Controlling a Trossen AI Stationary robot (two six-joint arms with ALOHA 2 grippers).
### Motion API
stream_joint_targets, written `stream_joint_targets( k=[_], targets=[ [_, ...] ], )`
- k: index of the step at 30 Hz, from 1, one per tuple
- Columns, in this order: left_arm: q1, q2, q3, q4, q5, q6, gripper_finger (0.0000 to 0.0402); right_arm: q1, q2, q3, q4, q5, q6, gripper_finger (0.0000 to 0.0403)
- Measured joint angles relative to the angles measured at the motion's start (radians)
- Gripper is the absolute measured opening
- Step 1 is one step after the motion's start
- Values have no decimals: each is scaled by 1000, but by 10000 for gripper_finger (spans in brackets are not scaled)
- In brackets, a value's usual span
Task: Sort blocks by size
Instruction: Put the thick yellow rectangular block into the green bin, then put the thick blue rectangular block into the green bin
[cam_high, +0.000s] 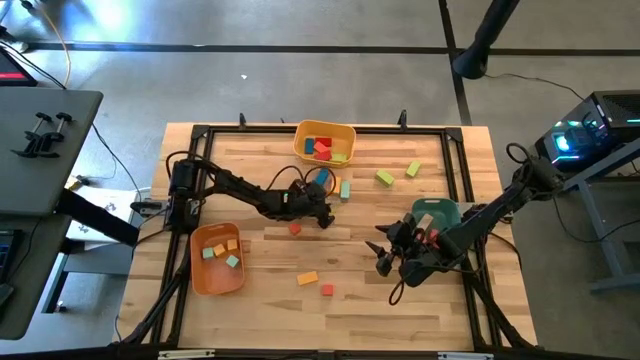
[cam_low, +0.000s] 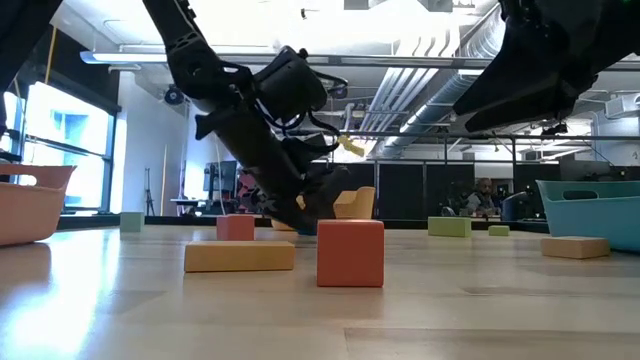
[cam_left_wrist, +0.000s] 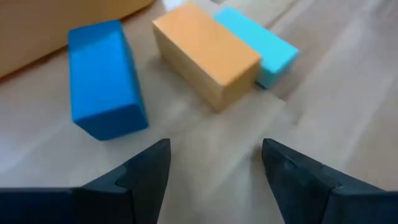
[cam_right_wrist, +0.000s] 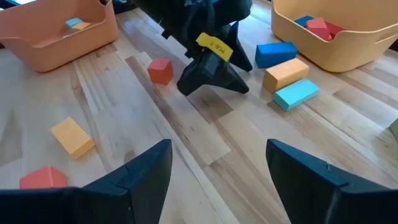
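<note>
Left gripper (cam_high: 322, 212) is low over mid-table, jaws spread and empty, facing three long blocks lying side by side: blue block (cam_left_wrist: 102, 78), tan block (cam_left_wrist: 208, 53), teal block (cam_left_wrist: 258, 43), all just beside the yellow bin (cam_high: 325, 143). A small red cube (cam_right_wrist: 160, 70) sits near it. Right gripper (cam_high: 385, 250) hovers by the teal bin (cam_high: 440, 212) (fingers apart, nothing held). An orange block (cam_high: 307, 278) and a red block (cam_high: 327, 290) lie toward the front; the orange bin (cam_high: 200, 272) holds a few.
</note>
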Motion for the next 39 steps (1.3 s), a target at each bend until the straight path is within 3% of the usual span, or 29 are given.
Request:
stream_joint_targets(
  k=[12, 18, 24, 29, 34, 39],
  targets=[
    [-4, 0, 0, -6, -41, -6, 175, 0, 0, 0, -1, 5, -1, 254],
    [7, -7, 0, -17, -42, -6, 168, 0, 0, 0, -1, 5, 0, 254],
    [-24, -100, 1, -103, -66, 2, 169, 0, 0, 0, -2, -1, 0, 254],
    [18, -125, 1, -131, -42, 3, 190, 0, 0, 0, -2, -2, 0, 254],
    [52, -117, 1, -188, 23, -63, 238, 14, 0, 0, -1, -1, 2, 254],
    [68, -85, 0, -164, -13, -100, 271, 27, 0, 0, -1, 8, 0, 254]
  ],
)
